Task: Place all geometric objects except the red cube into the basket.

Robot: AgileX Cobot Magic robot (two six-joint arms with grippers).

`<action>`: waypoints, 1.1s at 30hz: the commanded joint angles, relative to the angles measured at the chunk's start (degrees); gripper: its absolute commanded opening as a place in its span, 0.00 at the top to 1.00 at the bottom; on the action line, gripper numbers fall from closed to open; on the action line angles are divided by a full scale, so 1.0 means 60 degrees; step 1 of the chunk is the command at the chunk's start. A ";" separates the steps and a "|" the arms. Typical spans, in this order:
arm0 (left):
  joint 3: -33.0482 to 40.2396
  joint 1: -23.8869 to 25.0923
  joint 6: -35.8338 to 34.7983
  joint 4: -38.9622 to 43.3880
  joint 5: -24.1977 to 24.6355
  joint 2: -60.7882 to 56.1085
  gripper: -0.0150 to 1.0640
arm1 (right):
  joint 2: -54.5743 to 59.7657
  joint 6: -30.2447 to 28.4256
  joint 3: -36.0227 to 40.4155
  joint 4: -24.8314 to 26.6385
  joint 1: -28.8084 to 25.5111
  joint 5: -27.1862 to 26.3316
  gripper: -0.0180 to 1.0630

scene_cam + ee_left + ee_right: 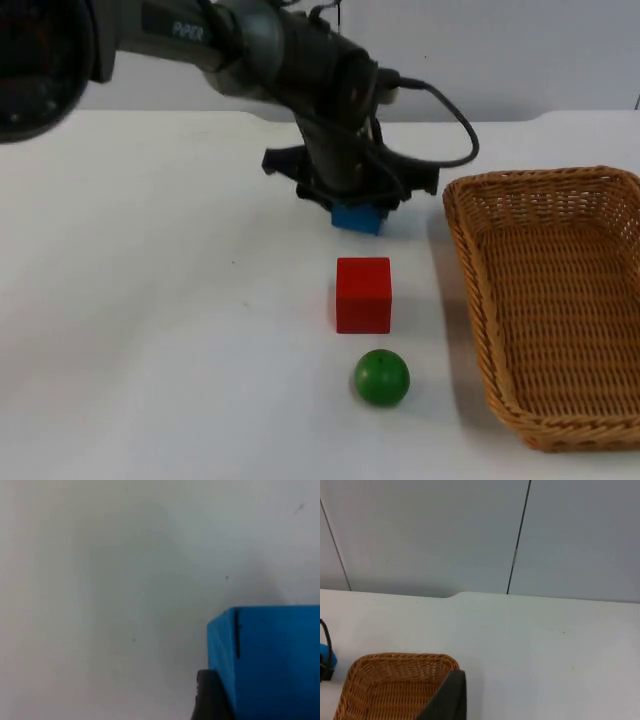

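A blue block (358,216) sits at the table's middle, just under my left gripper (352,198), which reaches in from the upper left and is shut on it. In the left wrist view the blue block (272,660) lies tight against one black fingertip (211,696). A red cube (363,294) rests in front of the block, and a green ball (381,377) lies nearer still. The wicker basket (470,250) stands at the right. My right gripper (449,697) waits off to the side, looking over the basket's rim (400,658).
The grey partition wall (470,535) closes the table's far edge. The red cube and green ball lie close to the basket's left wall. White table top (150,330) stretches open to the left.
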 commanded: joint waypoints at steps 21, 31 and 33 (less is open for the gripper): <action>0.5036 -0.1463 -0.2209 0.4338 -0.0890 -0.7978 0.98 | -0.0002 -0.0063 -0.0039 -0.0011 -0.0005 -0.0108 0.03; 0.7208 -0.1584 -0.0145 0.2472 -0.2522 -0.9327 0.99 | -0.0002 -0.0063 -0.0039 -0.0011 -0.0005 -0.0108 0.03; 0.6906 -0.1612 0.2190 -0.0029 -0.2521 -0.8885 0.99 | -0.0002 -0.0063 -0.0039 -0.0011 -0.0005 -0.0108 0.03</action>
